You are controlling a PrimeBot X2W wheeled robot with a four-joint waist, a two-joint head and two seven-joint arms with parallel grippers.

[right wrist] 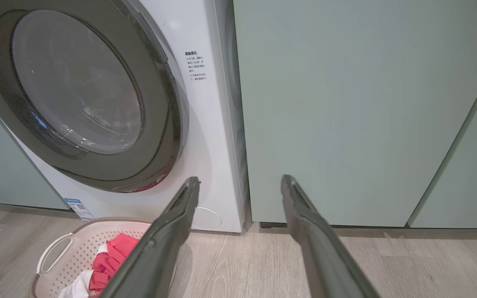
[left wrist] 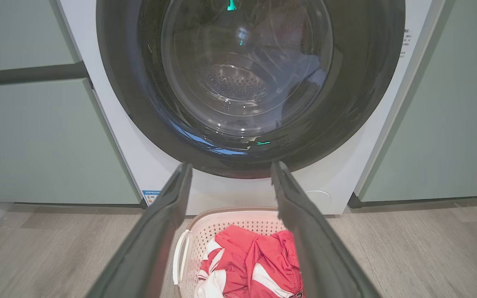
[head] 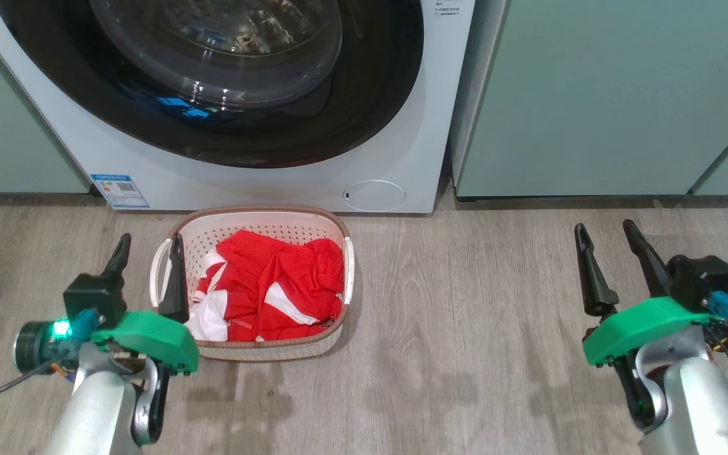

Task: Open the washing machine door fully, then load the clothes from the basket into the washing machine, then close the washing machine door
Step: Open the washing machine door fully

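The washing machine stands straight ahead, and its washing machine door, black-rimmed with a glass bowl, looks shut flat against the white front. On the floor before it sits the basket, with the red and white clothes heaped inside. My left gripper hovers open at the basket's left handle, nothing between its fingers. My right gripper is open and empty over bare floor, well right of the basket. The left wrist view looks past the left gripper at the door, basket and clothes.
Pale green cabinets flank the machine on the right and on the left. A small round white flap and a blue sticker mark the machine's lower front. Grey wood floor stretches between the basket and my right arm.
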